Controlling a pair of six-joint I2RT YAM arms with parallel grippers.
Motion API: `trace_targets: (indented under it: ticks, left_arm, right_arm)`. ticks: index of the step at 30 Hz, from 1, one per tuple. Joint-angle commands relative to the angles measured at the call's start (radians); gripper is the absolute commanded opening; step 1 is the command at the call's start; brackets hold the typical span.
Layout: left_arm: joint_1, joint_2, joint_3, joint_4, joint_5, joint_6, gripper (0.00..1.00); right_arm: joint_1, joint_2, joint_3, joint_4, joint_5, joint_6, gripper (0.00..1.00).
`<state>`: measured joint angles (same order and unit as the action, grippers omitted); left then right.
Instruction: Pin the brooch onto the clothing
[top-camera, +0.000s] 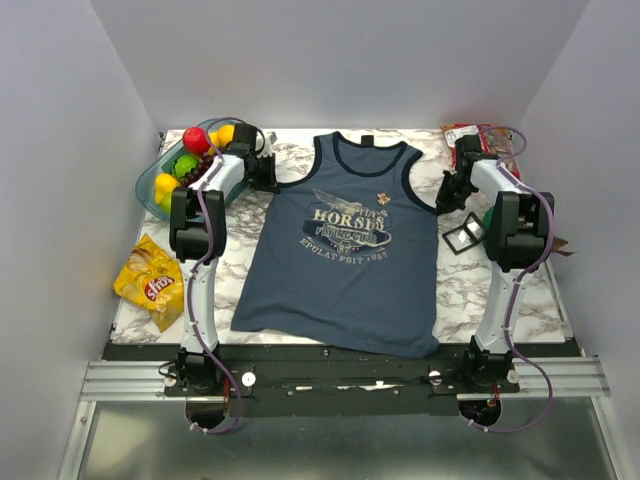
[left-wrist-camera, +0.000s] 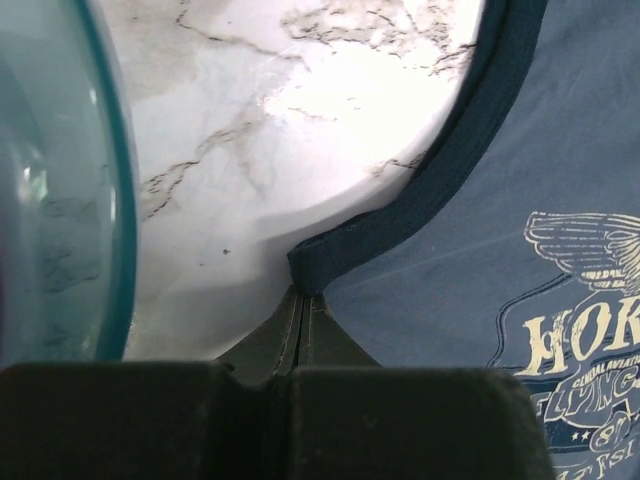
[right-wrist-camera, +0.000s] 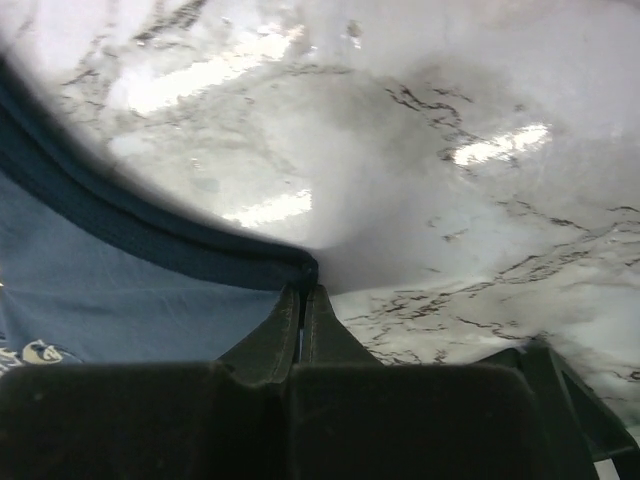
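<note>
left gripper (left-wrist-camera: 303, 300) and right gripper (right-wrist-camera: 302, 296) each pinch shut on armhole trim of the top (top-camera: 340, 270), likely to stretch it flat; brooch (top-camera: 381, 199) sits on the chest, centre frame.

White-shelled arms (top-camera: 196, 300), black joints (top-camera: 196, 226), looping purple cables (top-camera: 546, 240), dark wedge-shaped pincer fingers (left-wrist-camera: 283, 338)

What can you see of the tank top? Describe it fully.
The tank top is slate-blue soft fabric with navy neck and armhole trim and a pale HORSES print. It lies flat, front up, on the marble table. A small gold brooch sits on its chest. The left gripper and right gripper each pinch an armhole edge.
</note>
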<state>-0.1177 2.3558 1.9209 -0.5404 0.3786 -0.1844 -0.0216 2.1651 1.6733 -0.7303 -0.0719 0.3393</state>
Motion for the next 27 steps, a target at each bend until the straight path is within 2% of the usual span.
trace_targets:
  ticks: [1,8,14,15,16,17,18,20,21,23,24,27]
  left_arm:
    - [0.053,-0.038,-0.034,-0.021,-0.055,0.007,0.00]
    - [0.064,-0.036,-0.037,-0.021,-0.060,0.007,0.00]
    - [0.061,-0.043,-0.053,0.010,0.000,-0.012,0.00]
    - [0.058,-0.046,-0.054,0.013,0.008,-0.015,0.06]
    - [0.056,-0.047,-0.053,0.014,0.025,-0.016,0.16]
    - [0.049,-0.050,-0.053,0.020,0.031,-0.020,0.28]
    - [0.046,-0.059,-0.053,0.022,0.036,-0.021,0.54]
    - [0.033,-0.069,-0.053,0.026,0.046,-0.024,0.72]
    - [0.029,-0.082,-0.053,0.028,0.051,-0.023,0.85]
    - [0.020,-0.101,-0.060,0.034,0.057,-0.021,0.99]
    - [0.009,-0.124,-0.062,0.039,0.054,-0.020,0.99]
    - [-0.016,-0.167,-0.080,0.053,0.049,-0.013,0.99]
  right_arm:
    - [-0.040,-0.050,-0.041,-0.027,0.061,0.001,0.01]
    - [-0.063,-0.071,-0.080,-0.011,0.060,-0.003,0.00]
    - [-0.063,-0.054,-0.057,-0.003,0.014,-0.008,0.01]
    - [-0.063,-0.056,-0.053,0.000,0.000,-0.014,0.01]
    - [-0.063,-0.056,-0.040,-0.001,-0.008,-0.016,0.01]
    - [-0.064,-0.057,-0.034,-0.004,-0.020,-0.019,0.05]
    - [-0.063,-0.060,-0.027,-0.004,-0.031,-0.031,0.20]
    - [-0.061,-0.079,-0.020,0.003,-0.057,-0.033,0.40]
    - [-0.060,-0.088,-0.021,0.008,-0.066,-0.037,0.54]
    - [-0.055,-0.122,-0.032,0.023,-0.084,-0.040,0.63]
    - [-0.052,-0.132,-0.037,0.028,-0.086,-0.045,0.73]
    - [-0.041,-0.178,-0.058,0.046,-0.098,-0.052,0.76]
